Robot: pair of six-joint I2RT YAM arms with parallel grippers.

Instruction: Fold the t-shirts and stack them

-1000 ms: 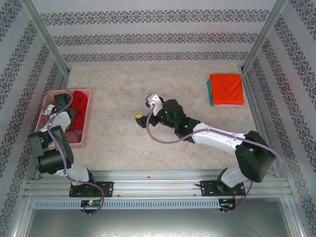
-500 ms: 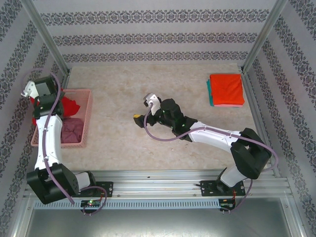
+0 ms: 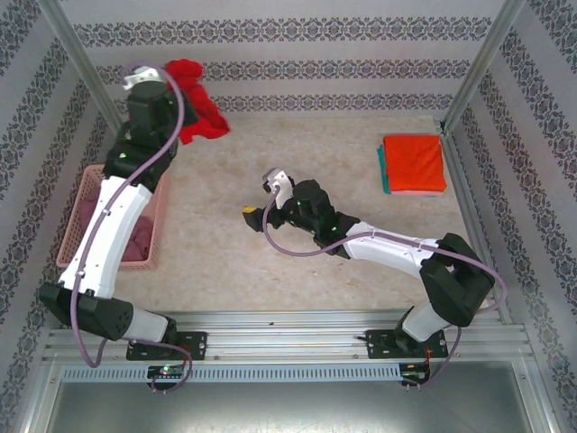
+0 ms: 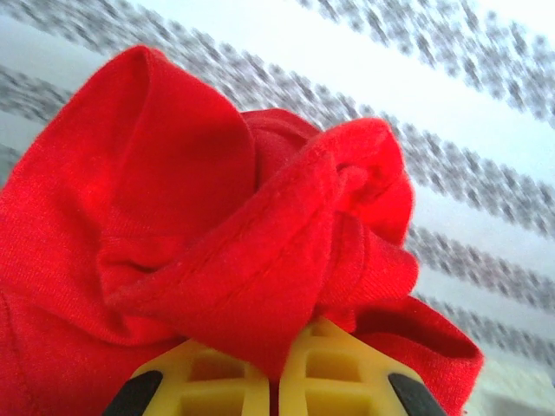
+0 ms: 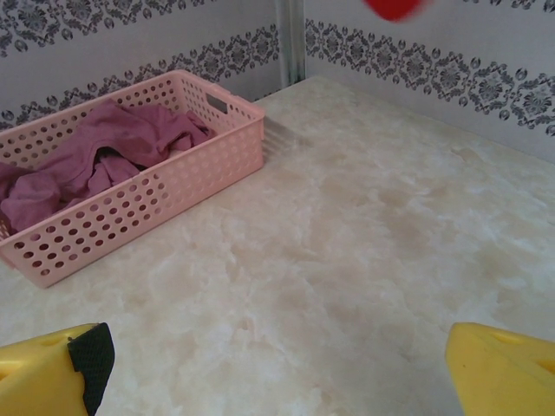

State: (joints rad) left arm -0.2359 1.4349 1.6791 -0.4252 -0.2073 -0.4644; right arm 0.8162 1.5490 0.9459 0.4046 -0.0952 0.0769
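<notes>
Clamping a fold of the crumpled bright red cloth t-shirt (image 4: 217, 234): left pincer (image 4: 273, 381), cloth bunched just beyond its tips. Right pincer (image 5: 277, 364) spread wide, empty; dusty mauve cloth t-shirt (image 5: 95, 156) sits in pink plastic lattice basket (image 5: 173, 186) ahead-left of it.

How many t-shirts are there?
4: a red shirt in the left hand, an orange shirt stacked on a teal shirt at the right, and a mauve shirt in the basket. Others may be hidden.

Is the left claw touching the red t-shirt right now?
Touching. The left wrist view shows the red t-shirt bunched up and pinched in the shut left claw, with cloth running down into the seam where it closes.
</notes>
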